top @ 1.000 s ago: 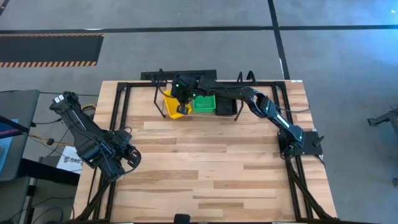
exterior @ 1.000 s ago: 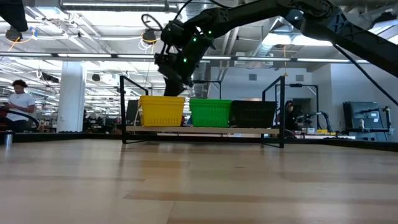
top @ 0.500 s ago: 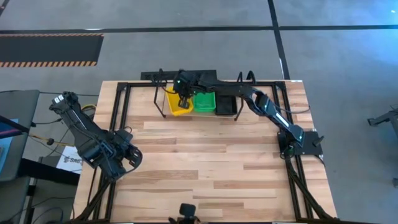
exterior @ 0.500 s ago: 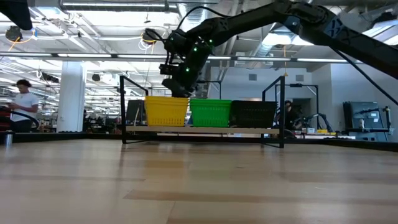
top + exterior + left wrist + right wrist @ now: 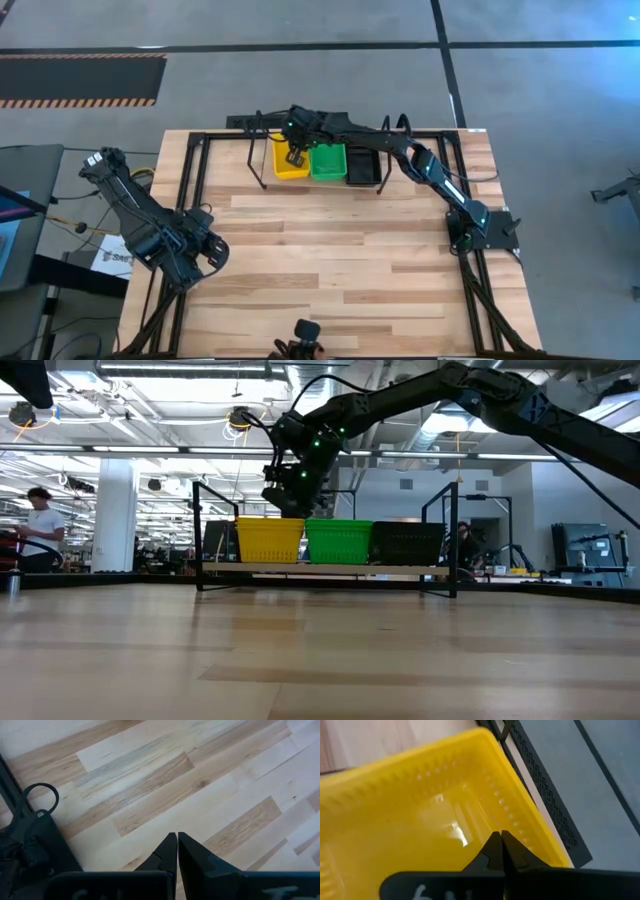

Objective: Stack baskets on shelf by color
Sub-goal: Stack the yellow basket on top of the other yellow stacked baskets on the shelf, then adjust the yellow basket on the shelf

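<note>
Directly under the dark right tool [image 5: 296, 156] sits a bright yellow basket [image 5: 285, 164] with rows of small perforations in its walls. Beside it, away from the tool, come a vivid green basket [image 5: 328, 163] and then a black basket [image 5: 363, 167], on a black thin-tube shelf [image 5: 325, 571]. The tabletop [image 5: 330, 260] is pale wood in light and tan planks. The left tool [image 5: 177, 851] is black.

We identify an industrial lab hall: exposed ceiling ducts [image 5: 160, 400], concrete floor [image 5: 300, 20] with hazard striping [image 5: 80, 100].
</note>
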Robot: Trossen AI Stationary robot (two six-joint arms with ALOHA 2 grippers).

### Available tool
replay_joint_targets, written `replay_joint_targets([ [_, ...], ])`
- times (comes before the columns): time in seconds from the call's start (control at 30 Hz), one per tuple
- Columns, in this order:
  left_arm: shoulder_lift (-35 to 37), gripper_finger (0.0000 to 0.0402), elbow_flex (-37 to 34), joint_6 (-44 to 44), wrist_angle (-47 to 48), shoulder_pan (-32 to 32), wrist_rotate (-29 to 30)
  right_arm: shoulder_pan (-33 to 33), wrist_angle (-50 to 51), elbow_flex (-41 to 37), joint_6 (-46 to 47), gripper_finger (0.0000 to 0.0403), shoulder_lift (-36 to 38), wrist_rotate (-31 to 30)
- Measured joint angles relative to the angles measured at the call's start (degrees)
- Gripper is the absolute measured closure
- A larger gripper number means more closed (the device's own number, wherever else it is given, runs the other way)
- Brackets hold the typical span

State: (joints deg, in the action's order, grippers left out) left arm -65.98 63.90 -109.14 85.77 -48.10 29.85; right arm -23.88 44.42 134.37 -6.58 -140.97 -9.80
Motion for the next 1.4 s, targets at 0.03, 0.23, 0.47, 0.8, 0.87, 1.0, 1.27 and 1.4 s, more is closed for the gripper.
replay_joint_targets([
  [0.03,0.0,0.0401,0.0,0.01,0.01,0.0,0.03,0.0,-0.39,0.0,0.14,0.0403,0.0,0.0],
  [0.23,0.0,0.0401,0.0,2.41,0.01,-0.02,0.93,0.8,-0.11,0.29,0.14,0.0403,0.91,4.11],
  [0.47,-0.02,0.0401,0.0,8.47,-0.37,-0.02,1.91,2.36,4.32,0.59,-1.99,0.0403,9.42,16.52],
  [0.8,2.78,0.0401,-0.22,22.97,-2.04,-0.02,7.04,5.72,19.54,0.66,-4.1,0.0403,31.34,18.99],
  [0.87,5.47,0.0401,-1.16,26.02,-2.85,-0.02,7.88,7.04,21.74,0.66,-3.2,0.0403,36.17,18.99],
  [1.0,14.03,0.0401,-7.17,30.58,-8.06,-0.02,8.14,11.04,25.47,0.66,1.07,0.0403,45.54,18.5],
  [1.27,37.56,0.0401,-27.16,42.6,-33.25,-0.02,8.35,27.86,27.41,0.6,11.6,0.0403,58.78,6.69],
  [1.4,46.67,0.0401,-34.77,50.51,-45.48,-0.02,10.52,39.0,27.24,-0.62,13.89,0.0403,61.7,-0.54],
])
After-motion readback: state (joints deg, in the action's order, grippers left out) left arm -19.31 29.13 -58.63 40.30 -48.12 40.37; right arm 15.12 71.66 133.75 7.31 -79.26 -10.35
